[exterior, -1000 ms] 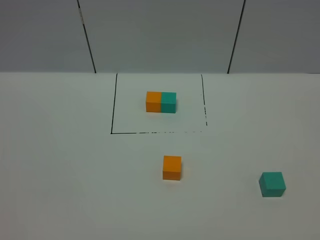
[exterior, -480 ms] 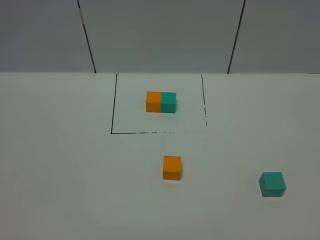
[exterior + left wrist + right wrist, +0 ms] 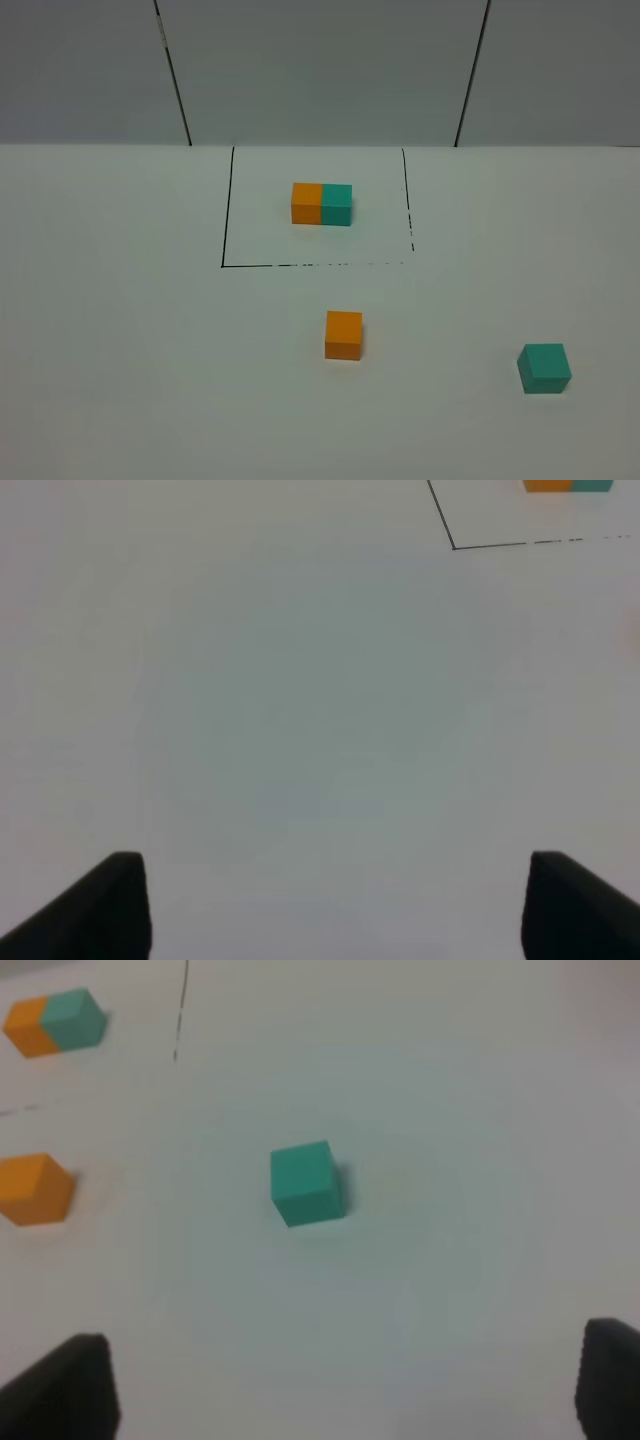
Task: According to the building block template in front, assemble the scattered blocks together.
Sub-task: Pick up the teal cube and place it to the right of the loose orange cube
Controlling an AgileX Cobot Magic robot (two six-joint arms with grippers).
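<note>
You had both loose cubes on the table, neither of them gripped. The orange cube sat near the middle, just in front of the near edge of the black outline. The teal cube lay well apart from it, off to the right. Inside the outline, the building block template lay with its long axis across the table, orange half on the left and teal half on the right. From that I judged the teal cube had to end up against the orange cube's right face. Your right jaws stood wide open and empty, their dark tips framing bare table, with the teal cube ahead of them and not yet between them. Your left jaws were also parted with nothing in them. That wrist view showed only bare table, a corner of the outline and a sliver of the template, with no loose cube in sight. The right arm looked the nearer one to the teal cube, so the coming move seemed to fall to that side: forward and down onto it.
</note>
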